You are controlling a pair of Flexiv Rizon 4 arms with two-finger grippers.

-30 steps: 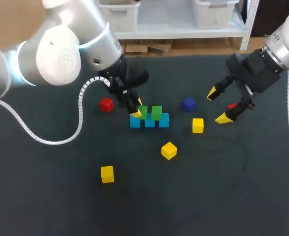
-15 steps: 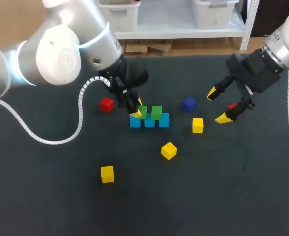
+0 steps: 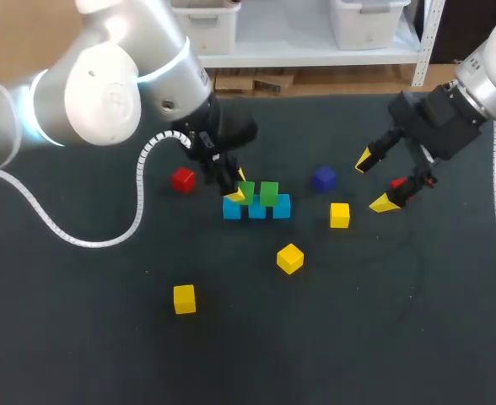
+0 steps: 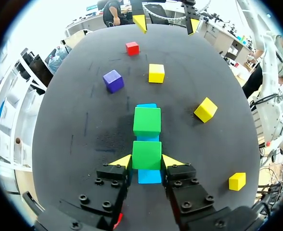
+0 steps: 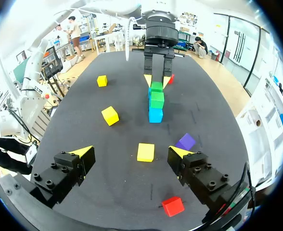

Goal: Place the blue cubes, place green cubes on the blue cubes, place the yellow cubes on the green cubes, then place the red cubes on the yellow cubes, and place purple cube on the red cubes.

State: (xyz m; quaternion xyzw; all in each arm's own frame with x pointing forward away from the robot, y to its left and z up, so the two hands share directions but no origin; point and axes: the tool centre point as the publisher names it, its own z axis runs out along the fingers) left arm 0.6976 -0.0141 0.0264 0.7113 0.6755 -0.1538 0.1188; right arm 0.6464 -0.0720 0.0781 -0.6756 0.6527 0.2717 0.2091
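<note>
Three blue cubes (image 3: 256, 208) lie in a row mid-table. Two green cubes rest on top of the row. My left gripper (image 3: 236, 191) is shut on the nearer green cube (image 4: 147, 155), one yellow tip on each side, with blue (image 4: 149, 176) showing under it. The second green cube (image 4: 147, 121) sits just ahead. My right gripper (image 3: 374, 180) hangs open above the table at the right, nothing in it. Under it lie a yellow cube (image 5: 146, 152), a purple cube (image 5: 185, 141) and a red cube (image 5: 173, 206).
A second red cube (image 3: 182, 179) lies left of the blue row. Two more yellow cubes (image 3: 289, 257) (image 3: 184, 298) lie nearer the front. The purple cube (image 3: 323, 178) and a yellow cube (image 3: 339, 214) sit between the row and my right gripper.
</note>
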